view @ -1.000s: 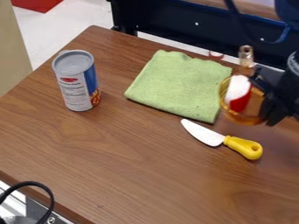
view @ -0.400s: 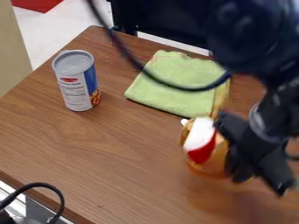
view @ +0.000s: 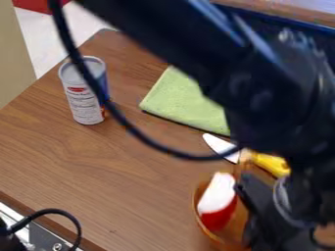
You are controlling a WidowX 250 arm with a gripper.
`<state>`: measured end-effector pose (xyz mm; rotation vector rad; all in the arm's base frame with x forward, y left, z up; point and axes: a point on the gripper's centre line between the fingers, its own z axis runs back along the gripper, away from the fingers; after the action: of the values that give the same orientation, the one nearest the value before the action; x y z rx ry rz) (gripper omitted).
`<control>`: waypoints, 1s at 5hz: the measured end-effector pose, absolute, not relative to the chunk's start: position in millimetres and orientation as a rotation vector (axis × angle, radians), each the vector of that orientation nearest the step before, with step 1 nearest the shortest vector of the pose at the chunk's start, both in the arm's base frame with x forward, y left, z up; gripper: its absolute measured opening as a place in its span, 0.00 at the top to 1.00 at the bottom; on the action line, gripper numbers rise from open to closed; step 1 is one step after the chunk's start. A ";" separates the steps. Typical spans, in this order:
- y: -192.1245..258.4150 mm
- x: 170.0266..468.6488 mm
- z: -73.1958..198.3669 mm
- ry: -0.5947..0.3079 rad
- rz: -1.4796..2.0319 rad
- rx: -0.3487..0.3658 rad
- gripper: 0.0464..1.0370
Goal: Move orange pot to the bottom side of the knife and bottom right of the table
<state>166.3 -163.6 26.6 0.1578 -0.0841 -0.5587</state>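
My gripper (view: 246, 206) is low at the right of the view, shut on the right side of the orange pot (view: 224, 240). The see-through pot is near the lower edge, with a red and white object (view: 218, 202) inside. Above the pot in the view lies the knife (view: 271, 163), its yellow handle to the right and its white blade pointing up-left. The arm and its cable cover small parts of the knife. Whether the pot touches the table (view: 131, 196) cannot be told.
A green cloth (view: 186, 105) lies beyond the knife, partly behind the arm. At the left stands a tall can (view: 83, 100), crossed by the hanging cable. Another black cable (view: 49, 212) curls at the lower left corner.
Held by my gripper, the pot has come from beside the cloth's right edge, across the knife, to the near side of it. The knife is largely uncovered again; the arm now hides part of the cloth.
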 end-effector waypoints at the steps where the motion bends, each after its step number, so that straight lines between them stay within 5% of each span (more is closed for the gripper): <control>1: -163.6 147.2 16.4 -0.085 -0.620 0.172 0.99; 4: -157.2 143.2 -2.1 -0.123 -0.622 0.069 0.97; 5: -157.0 145.4 4.1 -0.151 -0.636 -0.010 0.83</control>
<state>145.4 -157.0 4.1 -0.0099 -0.1515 -0.6356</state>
